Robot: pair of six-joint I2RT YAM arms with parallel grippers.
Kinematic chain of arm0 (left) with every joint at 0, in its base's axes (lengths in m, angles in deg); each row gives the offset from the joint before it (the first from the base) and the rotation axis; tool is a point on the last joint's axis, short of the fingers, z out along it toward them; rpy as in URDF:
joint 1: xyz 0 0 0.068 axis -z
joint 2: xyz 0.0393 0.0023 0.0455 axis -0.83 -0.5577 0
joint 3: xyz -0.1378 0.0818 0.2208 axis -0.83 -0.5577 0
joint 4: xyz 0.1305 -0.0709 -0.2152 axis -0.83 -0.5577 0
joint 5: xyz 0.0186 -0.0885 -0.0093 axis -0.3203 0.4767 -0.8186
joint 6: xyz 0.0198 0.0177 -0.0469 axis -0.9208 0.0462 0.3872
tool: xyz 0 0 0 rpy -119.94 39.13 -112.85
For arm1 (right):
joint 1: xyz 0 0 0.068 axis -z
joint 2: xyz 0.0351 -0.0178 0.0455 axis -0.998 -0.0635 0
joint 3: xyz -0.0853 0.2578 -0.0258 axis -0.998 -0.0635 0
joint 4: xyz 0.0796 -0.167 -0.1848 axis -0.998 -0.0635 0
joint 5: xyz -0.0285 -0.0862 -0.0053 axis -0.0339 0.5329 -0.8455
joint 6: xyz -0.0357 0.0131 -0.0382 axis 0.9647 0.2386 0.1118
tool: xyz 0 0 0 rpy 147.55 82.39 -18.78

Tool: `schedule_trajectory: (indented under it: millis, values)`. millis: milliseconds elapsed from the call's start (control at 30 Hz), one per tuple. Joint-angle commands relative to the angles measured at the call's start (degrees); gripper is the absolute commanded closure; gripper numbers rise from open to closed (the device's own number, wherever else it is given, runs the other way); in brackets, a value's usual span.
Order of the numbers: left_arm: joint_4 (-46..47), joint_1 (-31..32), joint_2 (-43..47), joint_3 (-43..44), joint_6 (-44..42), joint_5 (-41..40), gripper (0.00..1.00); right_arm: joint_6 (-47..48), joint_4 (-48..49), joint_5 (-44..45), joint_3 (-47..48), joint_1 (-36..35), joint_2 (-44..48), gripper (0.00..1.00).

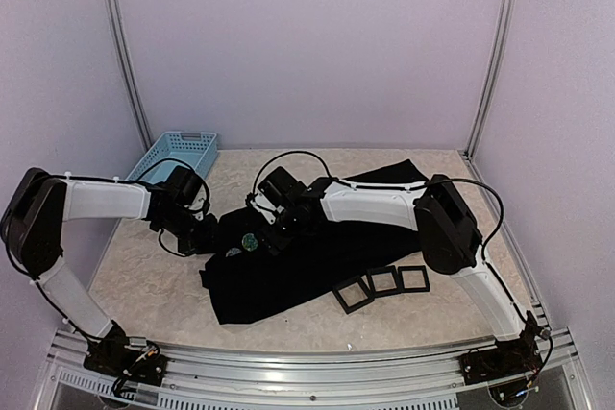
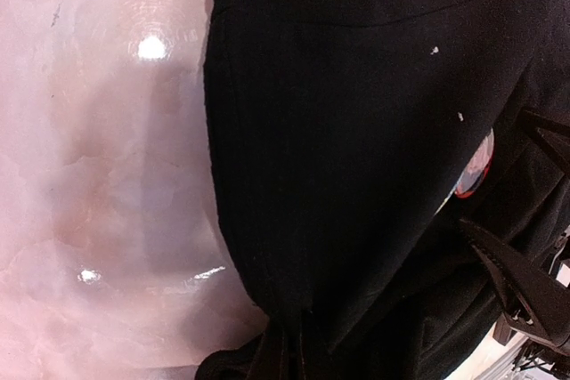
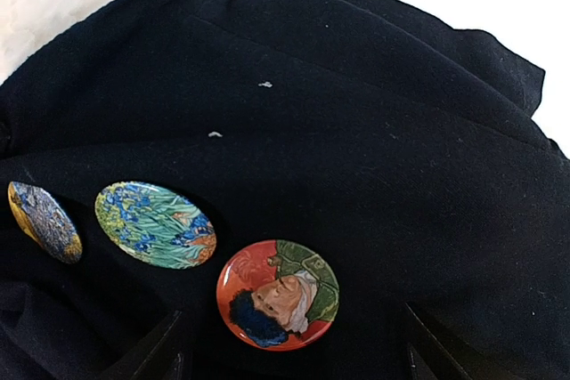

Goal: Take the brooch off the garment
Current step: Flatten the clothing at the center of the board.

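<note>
A large floppy black fabric garment [image 1: 288,276] lies spread over the middle of the pale marbled table [image 1: 144,285]. Three brooches are pinned close together near its left part: a round red-backed portrait brooch [image 3: 278,295], an oval green-and-blue flower brooch [image 3: 156,224] just beside it, and a blue-and-yellow brooch [image 3: 44,220] partly tucked into a fold.

The right gripper [image 3: 291,318] hangs low over the portrait brooch. Its fingers stand wide apart, one on each side of the brooch, and hold nothing.

The left gripper [image 1: 204,234] sits at the garment's left edge with its fingers together. In its wrist view the cloth gathers into folds where they meet, so it appears pinched there.

A light-blue plastic basket [image 1: 173,156] stands in the far left corner. Three small black square frames [image 1: 383,280] rest in a row on the garment's near right edge.
</note>
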Motion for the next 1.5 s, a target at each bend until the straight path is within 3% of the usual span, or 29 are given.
schedule_trajectory:
  millis: [0, 233, 467, 867, 1000, 1233, 1467]
  values:
    - [-1.51, 0.45, 0.63, 0.07, 0.33, 0.29, 1.0, 1.43, -1.45, -0.74, 2.18, -0.45, -2.42, 0.2]
    - [-2.23, 0.45, 1.46, 0.36, 0.57, -0.23, 1.0, 2.63, -2.23, 0.31, 5.69, -0.46, -5.73, 0.22]
    - [-2.78, 0.57, 1.88, 1.19, 0.77, -0.63, 1.0, 1.79, -2.89, 1.88, 5.68, -0.46, -6.81, 0.35]
    - [-2.4, 0.58, 5.27, 1.26, 0.7, -2.59, 1.0, -3.4, 3.78, -0.83, -1.34, 2.24, -1.43, 0.48]
    - [-2.52, 0.54, 8.04, 1.11, 0.3, -3.51, 0.9, -5.21, 8.3, -7.24, -5.83, 4.49, 1.92, 0.51]
    - [-3.09, 0.37, 12.79, 1.62, -1.57, -5.83, 0.55, -9.83, 13.98, -9.31, -12.35, 7.79, 6.66, 0.51]
    - [0.08, -0.06, 10.04, 5.96, -5.08, 0.02, 0.32, -10.7, 16.53, -16.77, -14.4, 9.03, 7.52, 0.53]
